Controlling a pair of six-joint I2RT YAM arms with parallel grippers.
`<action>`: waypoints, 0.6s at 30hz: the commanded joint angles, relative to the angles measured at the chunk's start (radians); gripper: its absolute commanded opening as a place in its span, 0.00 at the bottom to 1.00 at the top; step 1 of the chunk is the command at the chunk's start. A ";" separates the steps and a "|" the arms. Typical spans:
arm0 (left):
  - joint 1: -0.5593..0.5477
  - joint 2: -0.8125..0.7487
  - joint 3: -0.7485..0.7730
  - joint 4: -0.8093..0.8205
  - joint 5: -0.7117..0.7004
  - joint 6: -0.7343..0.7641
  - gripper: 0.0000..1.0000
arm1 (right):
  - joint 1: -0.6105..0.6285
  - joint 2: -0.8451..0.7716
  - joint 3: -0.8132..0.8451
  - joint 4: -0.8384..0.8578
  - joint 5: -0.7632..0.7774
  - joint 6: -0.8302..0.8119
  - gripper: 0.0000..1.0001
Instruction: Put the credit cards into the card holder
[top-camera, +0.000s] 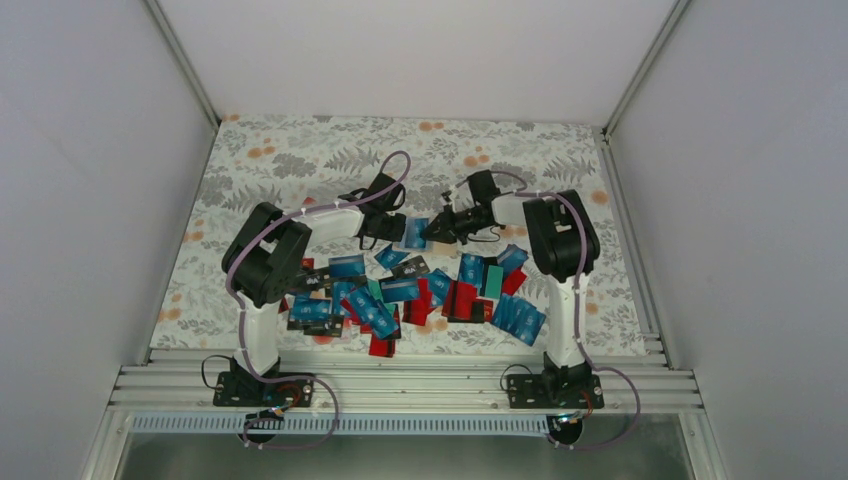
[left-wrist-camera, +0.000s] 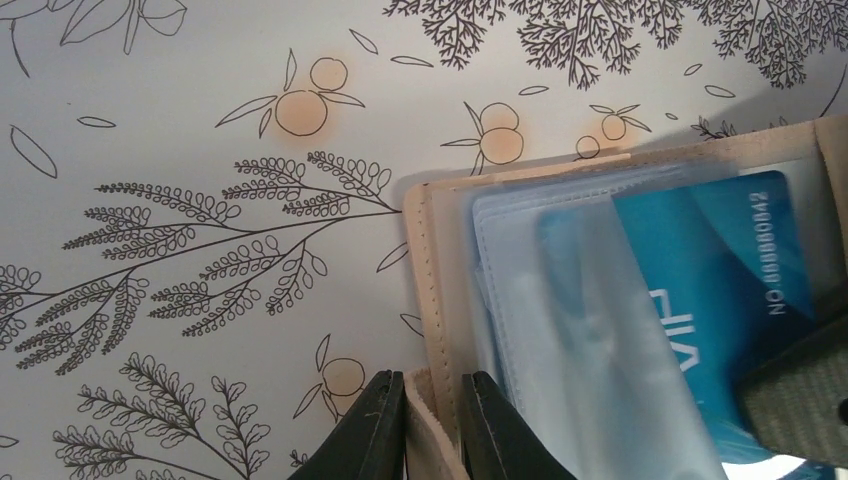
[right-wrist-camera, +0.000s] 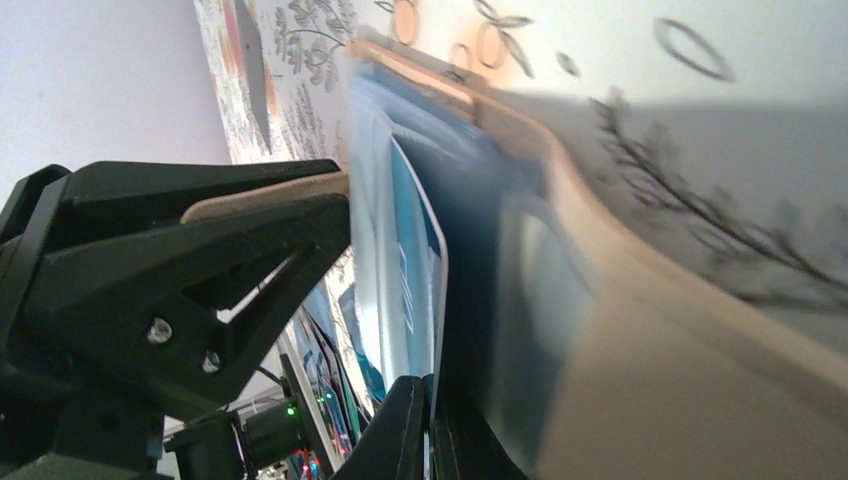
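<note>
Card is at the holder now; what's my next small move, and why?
Probably slide the right gripper further in: its blue card sits only partly under a clear sleeve of the card holder, while the left gripper clamps the holder's edge.

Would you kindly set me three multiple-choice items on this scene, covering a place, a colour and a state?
1. Where is the holder? A between left gripper and right gripper, just beyond the card pile; B under it; C at the right edge.
2. The card at its sleeves is: A red; B blue; C black.
3. The left gripper is: A open; B unseen; C shut on the holder's edge.
Key: A, grippers meet there in the top view; B, blue VIP print; C, fingers pinch its beige edge.
</note>
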 joint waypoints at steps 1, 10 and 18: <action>-0.005 0.019 -0.004 -0.053 0.023 0.011 0.15 | 0.045 0.064 0.065 -0.018 0.018 -0.003 0.04; -0.004 0.018 -0.001 -0.066 0.017 0.022 0.15 | 0.048 0.115 0.113 -0.018 0.009 0.006 0.04; -0.003 0.017 -0.001 -0.067 0.013 0.013 0.15 | 0.049 0.075 0.090 -0.057 0.040 -0.020 0.05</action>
